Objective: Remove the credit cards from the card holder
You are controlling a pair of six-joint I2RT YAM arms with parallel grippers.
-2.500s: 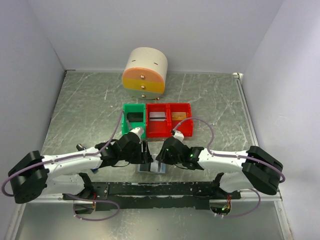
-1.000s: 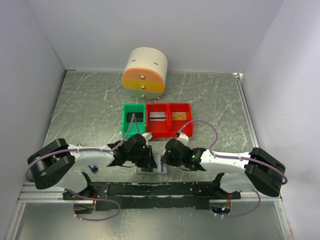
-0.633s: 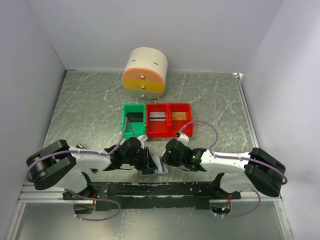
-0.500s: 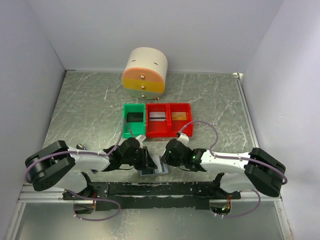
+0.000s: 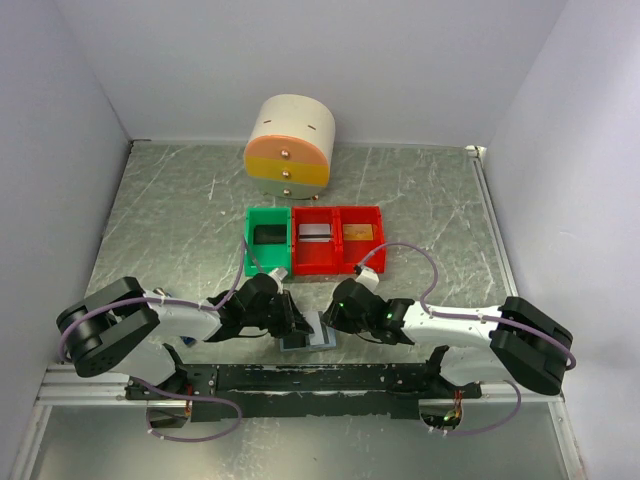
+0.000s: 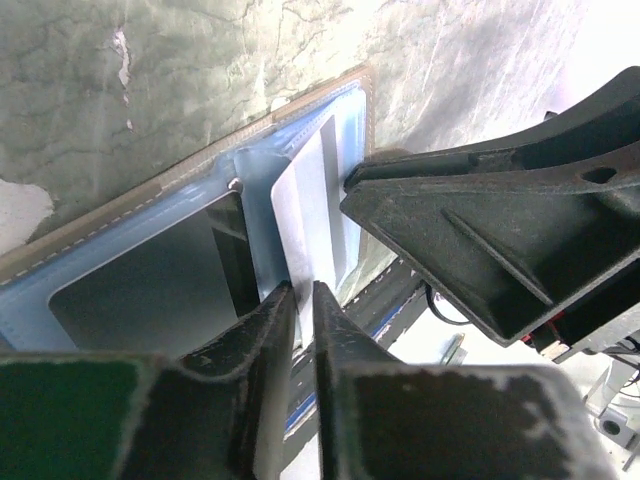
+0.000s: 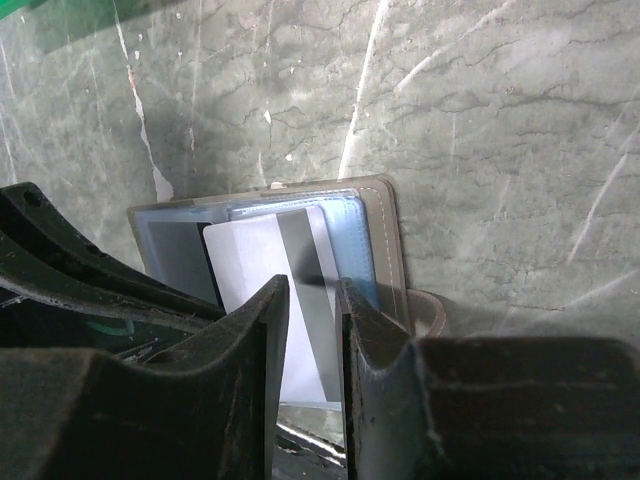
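where left hand (image 6: 300, 296) meets silver card (image 6: 310, 218), grip unclear; card holder (image 6: 292, 124) partly hidden

Silvery credit card (image 7: 250, 268) juts from the open card holder (image 7: 365, 245).

Card holder (image 5: 306, 338) at near table (image 5: 180, 220) edge, bins (image 5: 336, 210) behind it, drawer unit (image 5: 289, 145) beyond.

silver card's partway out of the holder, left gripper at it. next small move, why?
Probably close the left gripper firmly on the silver card. Its free edge lies between the fingers, partly out of its pocket in the card holder, but a firm pinch isn't clear. The right gripper sits at the holder's edge.
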